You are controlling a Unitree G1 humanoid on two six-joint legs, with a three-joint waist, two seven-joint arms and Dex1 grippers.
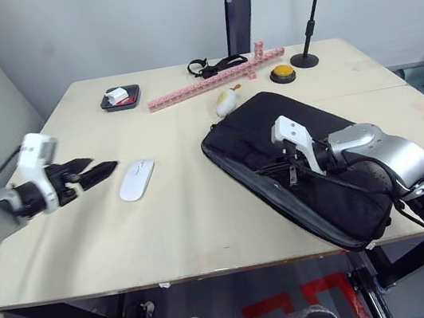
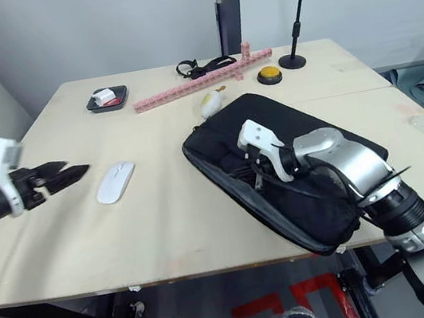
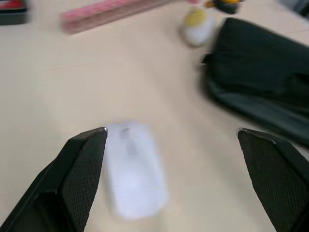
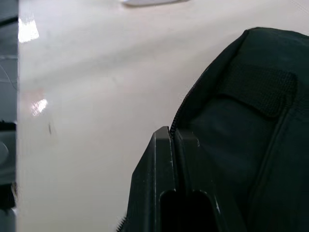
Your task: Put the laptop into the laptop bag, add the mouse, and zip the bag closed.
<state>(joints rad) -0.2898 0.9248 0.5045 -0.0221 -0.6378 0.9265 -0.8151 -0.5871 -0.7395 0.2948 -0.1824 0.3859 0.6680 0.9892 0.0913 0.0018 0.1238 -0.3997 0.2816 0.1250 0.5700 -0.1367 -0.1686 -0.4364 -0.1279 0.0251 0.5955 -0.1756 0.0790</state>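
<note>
The laptop bag (image 1: 310, 167) is matt black cloth, the mouse (image 1: 137, 179) smooth glossy white plastic, the table (image 1: 173, 221) pale matt wood.

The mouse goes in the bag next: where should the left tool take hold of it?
Probably across the mouse's narrow middle, one finger on each long side, coming down from above. It lies flat on the table, so only its low sides offer grip. The left tool is open beside it.

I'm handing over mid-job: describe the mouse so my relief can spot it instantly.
Start at the black laptop bag on the table's right half, then look left across bare tabletop. The mouse lies flat there, just ahead of the left hand. It is smooth, oval and all white, unlike the white lump with a yellow piece behind the bag.
</note>
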